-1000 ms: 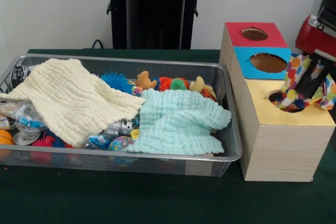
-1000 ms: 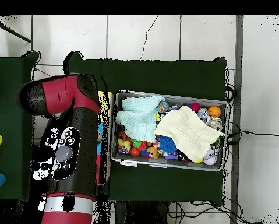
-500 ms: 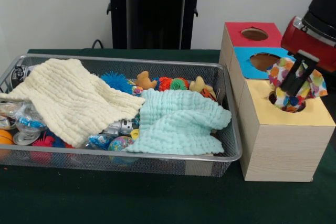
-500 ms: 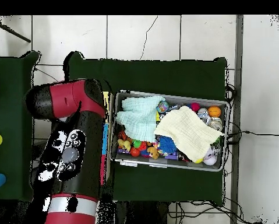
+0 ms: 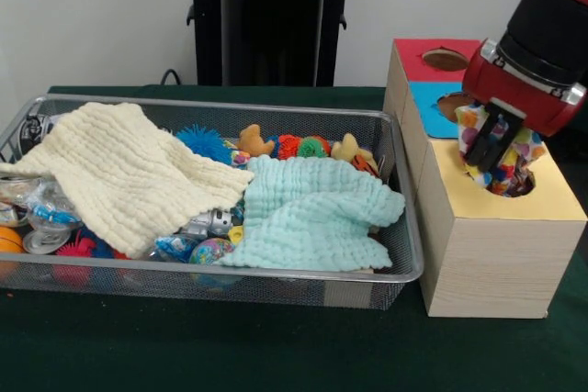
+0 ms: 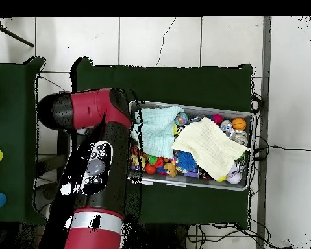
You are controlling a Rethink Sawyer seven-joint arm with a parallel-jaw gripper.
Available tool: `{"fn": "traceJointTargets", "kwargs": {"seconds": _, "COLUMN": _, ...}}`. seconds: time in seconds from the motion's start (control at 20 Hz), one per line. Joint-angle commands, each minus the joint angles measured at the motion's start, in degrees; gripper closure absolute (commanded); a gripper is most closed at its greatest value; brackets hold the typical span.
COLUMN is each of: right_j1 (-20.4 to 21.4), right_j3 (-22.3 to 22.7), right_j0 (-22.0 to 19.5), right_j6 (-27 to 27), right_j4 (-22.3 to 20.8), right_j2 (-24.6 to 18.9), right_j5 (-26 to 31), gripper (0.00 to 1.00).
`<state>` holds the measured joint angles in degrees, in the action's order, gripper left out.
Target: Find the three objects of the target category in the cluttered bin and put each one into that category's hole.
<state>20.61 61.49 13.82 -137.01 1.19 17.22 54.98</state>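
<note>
A dark green desk point(image 5: 230, 355) carried everything. On it, a cream waffle-weave cloth point(image 5: 129, 172) lay draped over the left part of the clutter and a mint green cloth point(image 5: 312, 213) lay crumpled to its right, their edges touching. A blue spiky ball point(image 5: 204, 142) showed behind them, near the far wall. An orange ball point(image 5: 7, 240) sat at the left end. In the overhead view, a pale tiled floor point(image 6: 184, 39) surrounded the desk, and cables point(image 6: 274, 148) trailed off the right side
</note>
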Motion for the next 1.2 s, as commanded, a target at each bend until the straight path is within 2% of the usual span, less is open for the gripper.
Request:
{"fn": "traceJointTargets", "kwargs": {"seconds": 0.05, "right_j1": -3.53, "right_j3": 8.93, "right_j0": -2.93, "right_j6": -0.63, "right_j4": 0.07, "right_j2": -8.87, "right_j5": -9.95, "gripper": 1.0}}
{"fn": "traceJointTargets", "kwargs": {"seconds": 0.1, "right_j1": -3.76, "right_j3": 10.39, "right_j0": -3.35, "right_j6": -1.74, "right_j4": -0.38, "right_j2": -9.98, "right_j5": -17.41, "gripper": 1.0}}
{"fn": "traceJointTargets", "kwargs": {"seconds": 0.15, "right_j1": -4.05, "right_j3": 10.89, "right_j0": -3.59, "right_j6": -2.29, "right_j4": -0.62, "right_j2": -10.6, "right_j5": -20.3, "gripper": 1.0}}
{"fn": "traceJointTargets", "kwargs": {"seconds": 0.35, "right_j1": -5.13, "right_j3": 12.68, "right_j0": -4.69, "right_j6": -2.9, "right_j4": 0.21, "right_j2": -13.51, "right_j5": -24.8, "gripper": 1.0}}
{"fn": "traceJointTargets", "kwargs": {"seconds": 0.45, "right_j1": -4.75, "right_j3": 14.18, "right_j0": -5.9, "right_j6": -1.77, "right_j4": 1.22, "right_j2": -15.99, "right_j5": -25.85, "gripper": 1.0}}
{"fn": "traceJointTargets", "kwargs": {"seconds": 0.5, "right_j1": -4.49, "right_j3": 15.1, "right_j0": -7.55, "right_j6": 0.47, "right_j4": 2.03, "right_j2": -18.89, "right_j5": -26.59, "gripper": 1.0}}
{"fn": "traceJointTargets", "kwargs": {"seconds": 0.6, "right_j1": -3.61, "right_j3": 17.08, "right_j0": -9.96, "right_j6": 3.28, "right_j4": 3.83, "right_j2": -22.95, "right_j5": -25.18, "gripper": 1.0}}
{"fn": "traceJointTargets", "kwargs": {"seconds": 0.65, "right_j1": -3.41, "right_j3": 17.19, "right_j0": -10.08, "right_j6": 3.26, "right_j4": 3.77, "right_j2": -23.23, "right_j5": -24.36, "gripper": 1.0}}
{"fn": "traceJointTargets", "kwargs": {"seconds": 0.9, "right_j1": -4.4, "right_j3": 13.81, "right_j0": -7.76, "right_j6": -0.51, "right_j4": 2.71, "right_j2": -19.39, "right_j5": -14.64, "gripper": 1.0}}
{"fn": "traceJointTargets", "kwargs": {"seconds": 1.2, "right_j1": -5.88, "right_j3": 13.55, "right_j0": -7.96, "right_j6": -1.31, "right_j4": 3.91, "right_j2": -19.61, "right_j5": -9.7, "gripper": 1.0}}
